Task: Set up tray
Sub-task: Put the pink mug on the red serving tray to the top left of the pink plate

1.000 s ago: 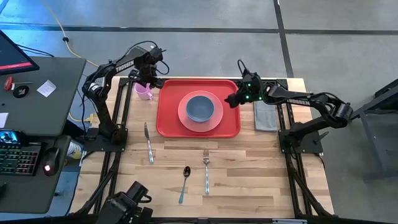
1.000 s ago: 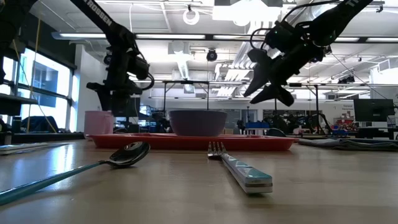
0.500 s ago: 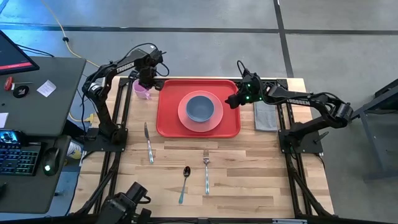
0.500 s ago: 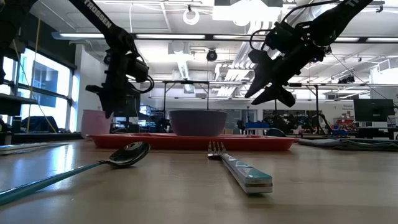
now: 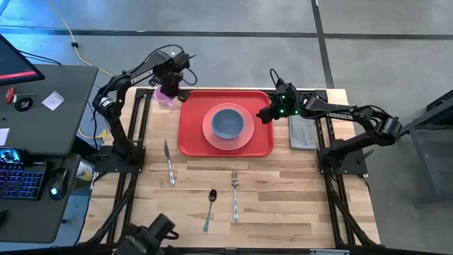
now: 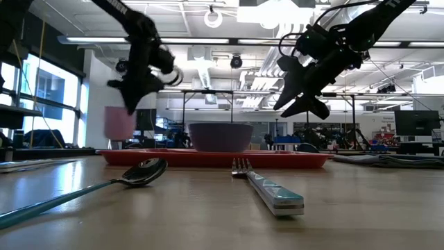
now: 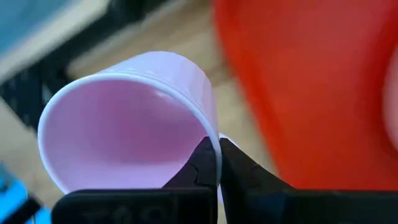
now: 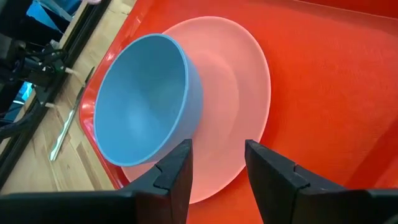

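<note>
The red tray lies at the table's far middle. On it rests a salmon-pink plate with a blue bowl standing on it. A pink cup hangs just off the tray's far left corner, clear of the table in the low view. My left gripper is shut on it from above. My right gripper hovers open over the tray's right part, pointing slantwise down at the plate and touching nothing. My left gripper pinches the cup's rim on the side toward the tray, one finger inside the cup and the other outside. The fingers point down from above. The cup hangs below them, mouth up, lifted clear of the table.
On the near half of the table lie a knife, a teal-handled spoon and a fork. A folded grey cloth lies right of the tray. A desk with a keyboard stands beyond the table's left edge.
My left gripper has risen with the pink cup and shifted a little toward the tray. The cup stood on the table a second ago and now hangs clear of it.
</note>
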